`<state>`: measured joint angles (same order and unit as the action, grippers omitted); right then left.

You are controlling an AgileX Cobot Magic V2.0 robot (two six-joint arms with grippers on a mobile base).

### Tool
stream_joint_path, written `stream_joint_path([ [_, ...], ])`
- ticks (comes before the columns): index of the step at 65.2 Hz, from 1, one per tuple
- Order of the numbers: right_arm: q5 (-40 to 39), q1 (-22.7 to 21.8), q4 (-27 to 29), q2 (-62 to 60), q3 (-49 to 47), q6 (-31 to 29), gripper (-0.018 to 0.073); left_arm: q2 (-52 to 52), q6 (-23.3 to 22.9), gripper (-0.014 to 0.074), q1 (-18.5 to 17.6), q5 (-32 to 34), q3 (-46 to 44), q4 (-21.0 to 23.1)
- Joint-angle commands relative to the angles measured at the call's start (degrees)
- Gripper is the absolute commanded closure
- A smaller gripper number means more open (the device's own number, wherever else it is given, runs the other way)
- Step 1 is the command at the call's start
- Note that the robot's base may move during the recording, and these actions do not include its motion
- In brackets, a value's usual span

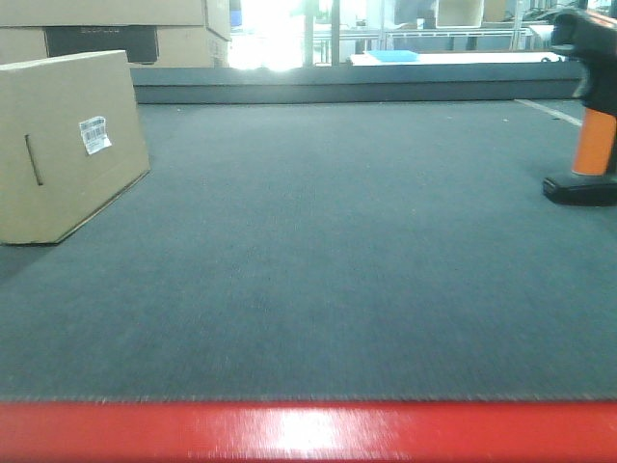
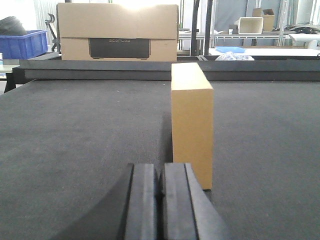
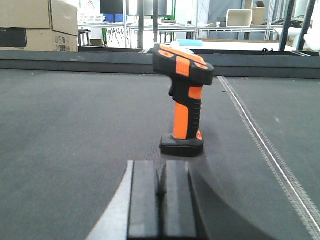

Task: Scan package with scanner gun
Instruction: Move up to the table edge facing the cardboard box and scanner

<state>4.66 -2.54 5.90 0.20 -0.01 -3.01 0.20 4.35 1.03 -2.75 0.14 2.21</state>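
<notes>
Two grippers show at the bottom centre of their wrist views, and each has its pads pressed together with nothing between them: the left gripper [image 2: 160, 197] and the right gripper [image 3: 161, 195] are both closed and empty. Just beyond the left one, slightly right of centre in the frame, the package [image 2: 192, 127] stands on edge on the dark mat [image 2: 75, 150]. Its narrow end faces that camera and its long axis runs away toward the bigger box [image 2: 117, 32] at the top. In the front view it fills the upper left, its broad side carrying the white label [image 1: 93, 134] and turned toward the middle of the frame. Ahead of the right gripper, at frame centre, the scanner [image 3: 184, 100] stands upright on its black foot. Its handle, the long axis, is near vertical and its head points toward the left of the frame. In the front view it sits at the far right edge, well apart from the package. The likely trouble is tipping: the scanner rests on a small foot, so an approach with the jaws not yet opened would probably knock it over. The package, balanced on a thin edge, could fall or swing its label away if the left gripper nudges it.
</notes>
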Motion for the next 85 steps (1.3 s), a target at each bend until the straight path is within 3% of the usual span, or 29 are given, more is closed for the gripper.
stream_joint_path([
  [1, -1.2, -0.2, 0.0, -0.2, 0.0, -0.2, 0.0721, -0.2, -0.3, 0.0708, -0.1, 0.7, -0.1, 0.2],
  [85, -1.2, -0.2, 0.0, -0.2, 0.0, -0.2, 0.0721, -0.2, -0.3, 0.0708, -0.1, 0.7, -0.1, 0.2],
])
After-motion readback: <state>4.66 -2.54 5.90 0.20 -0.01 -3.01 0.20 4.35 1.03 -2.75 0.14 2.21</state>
